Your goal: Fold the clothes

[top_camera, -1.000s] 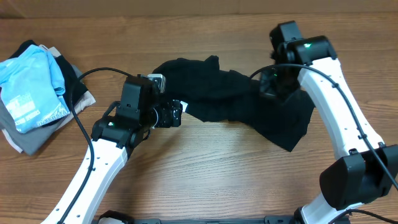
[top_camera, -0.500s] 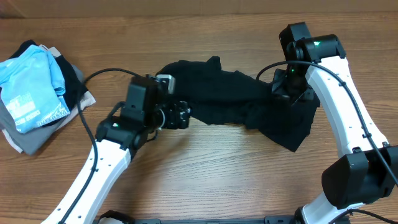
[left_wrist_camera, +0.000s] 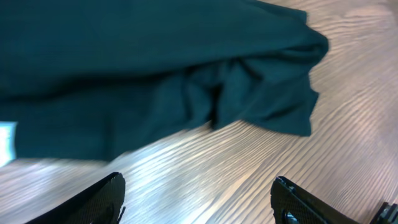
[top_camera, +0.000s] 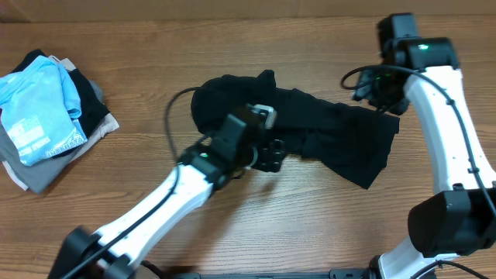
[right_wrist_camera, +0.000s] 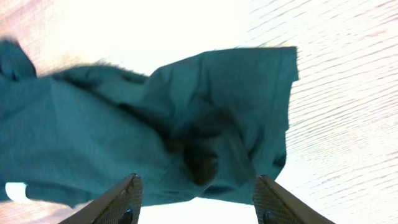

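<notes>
A black garment [top_camera: 325, 128] lies crumpled across the middle of the wooden table, its right part bunched into a flap at the lower right. My left gripper [top_camera: 275, 153] hovers at the garment's near edge. In the left wrist view it [left_wrist_camera: 199, 199] is open over bare wood, with the cloth [left_wrist_camera: 155, 74] just ahead of the fingers. My right gripper [top_camera: 380, 89] hangs above the garment's upper right corner. Seen from the right wrist, it [right_wrist_camera: 199, 202] is open and empty, well above the cloth [right_wrist_camera: 186, 124].
A stack of clothes [top_camera: 39, 108] with a light blue shirt on top, and grey and black pieces under it, sits at the table's left edge. Bare wood [top_camera: 310, 225] lies in front of the garment. Cables trail from both arms.
My right gripper opened, let go of the garment's right part and rose toward the upper right. The left arm swung right along the garment's near edge.
</notes>
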